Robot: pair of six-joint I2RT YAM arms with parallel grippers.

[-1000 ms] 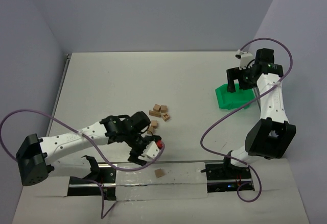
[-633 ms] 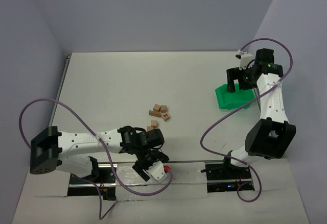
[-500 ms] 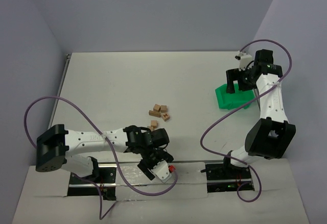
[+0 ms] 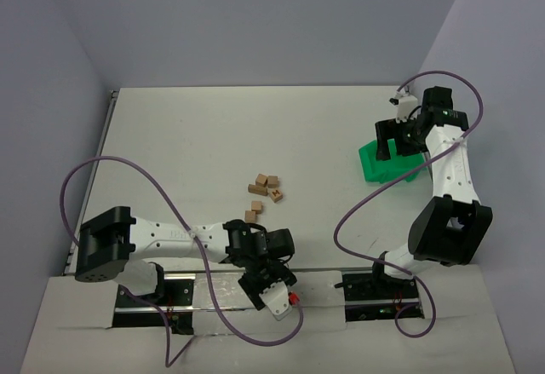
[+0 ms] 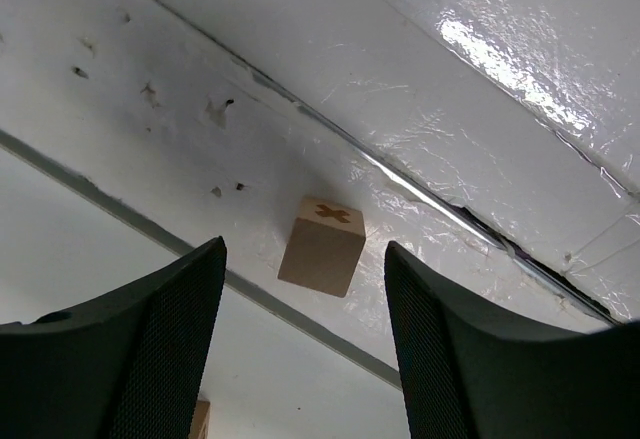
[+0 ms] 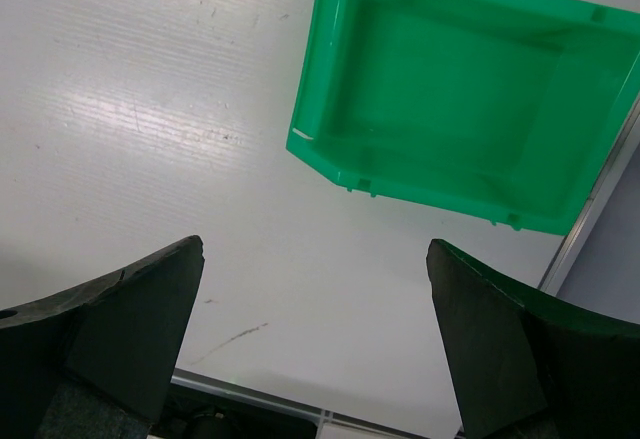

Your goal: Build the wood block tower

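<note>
X-marked wooden cube (image 5: 322, 245) framed between wide-spread left jaws, at lower-centre surface (image 4: 213, 135) edge; right jaws wider, green bin (image 6: 470, 89) upper right.

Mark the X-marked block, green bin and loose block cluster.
X-marked block (image 5: 318, 256), left wrist view, front face.
green bin (image 6: 470, 89), right wrist view, bare floor.
loose block cluster (image 4: 258, 189), top external view, several blocks.

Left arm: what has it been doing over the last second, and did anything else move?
The left gripper swung away from the cluster of blocks toward the near table edge. It now hangs open, jaws either side of a lone block marked with an X, not gripping it. The cluster, the green bin and the open right gripper near it hardly changed.
</note>
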